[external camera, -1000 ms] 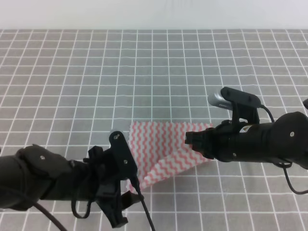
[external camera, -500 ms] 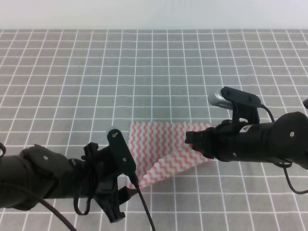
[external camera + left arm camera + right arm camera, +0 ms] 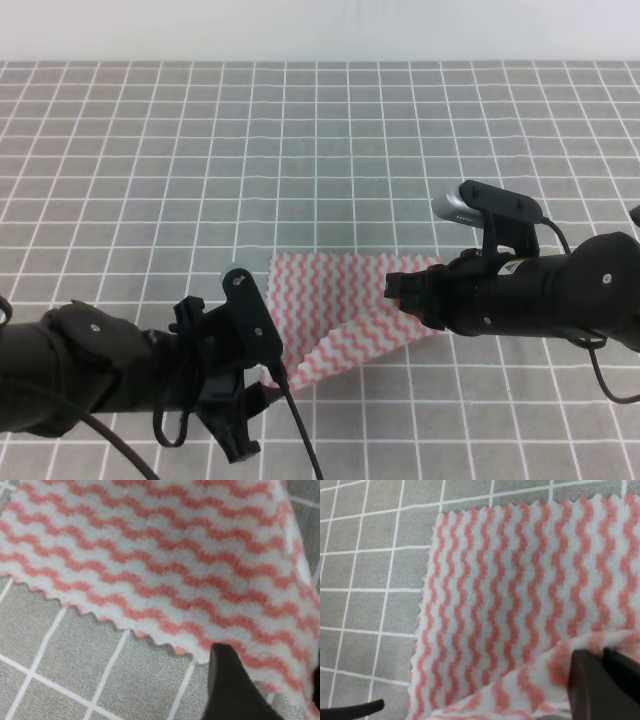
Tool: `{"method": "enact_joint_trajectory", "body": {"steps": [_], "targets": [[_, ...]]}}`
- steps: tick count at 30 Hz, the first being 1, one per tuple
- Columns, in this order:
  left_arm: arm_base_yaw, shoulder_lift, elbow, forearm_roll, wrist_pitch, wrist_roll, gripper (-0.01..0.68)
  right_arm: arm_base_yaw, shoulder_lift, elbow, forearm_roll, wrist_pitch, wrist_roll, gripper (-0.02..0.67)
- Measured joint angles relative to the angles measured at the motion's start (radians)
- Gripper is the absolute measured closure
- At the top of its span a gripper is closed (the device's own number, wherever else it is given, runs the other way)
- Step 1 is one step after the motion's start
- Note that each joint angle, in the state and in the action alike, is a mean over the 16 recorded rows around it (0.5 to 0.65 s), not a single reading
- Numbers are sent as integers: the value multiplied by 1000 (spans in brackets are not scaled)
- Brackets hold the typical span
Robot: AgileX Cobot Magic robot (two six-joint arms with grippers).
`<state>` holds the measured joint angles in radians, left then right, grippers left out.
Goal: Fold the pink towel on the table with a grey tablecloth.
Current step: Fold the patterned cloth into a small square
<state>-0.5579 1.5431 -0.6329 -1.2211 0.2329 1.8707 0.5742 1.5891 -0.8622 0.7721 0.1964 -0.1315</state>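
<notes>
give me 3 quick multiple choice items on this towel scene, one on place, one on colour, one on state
1. Where is the towel on the table?
A. far edge
B. near side, between the arms
C. far left corner

2. The towel's stripes are:
A. blue
B. green
C. pink-red

3. The right end effector is:
A. shut on towel
B. open above bare table
C. out of view

Answers:
1 B, it lies between both arms in the high view.
2 C, wavy pink-red on white.
3 A, the right wrist view shows its fingers pinching a raised fold.
</notes>
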Motion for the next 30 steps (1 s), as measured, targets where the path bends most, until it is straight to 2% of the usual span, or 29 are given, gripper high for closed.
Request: {"method": "enact_joint_trajectory", "body": {"steps": [10, 16, 30], "targets": [[1, 5, -15, 1, -6, 0, 592, -9, 5, 0, 0, 7, 1, 664], [1, 5, -45, -1, -25, -11, 667, -33, 7, 0, 2, 21, 1, 664], [1, 13, -123, -2, -102, -32, 675, -67, 10, -4, 4, 26, 1, 664]]}}
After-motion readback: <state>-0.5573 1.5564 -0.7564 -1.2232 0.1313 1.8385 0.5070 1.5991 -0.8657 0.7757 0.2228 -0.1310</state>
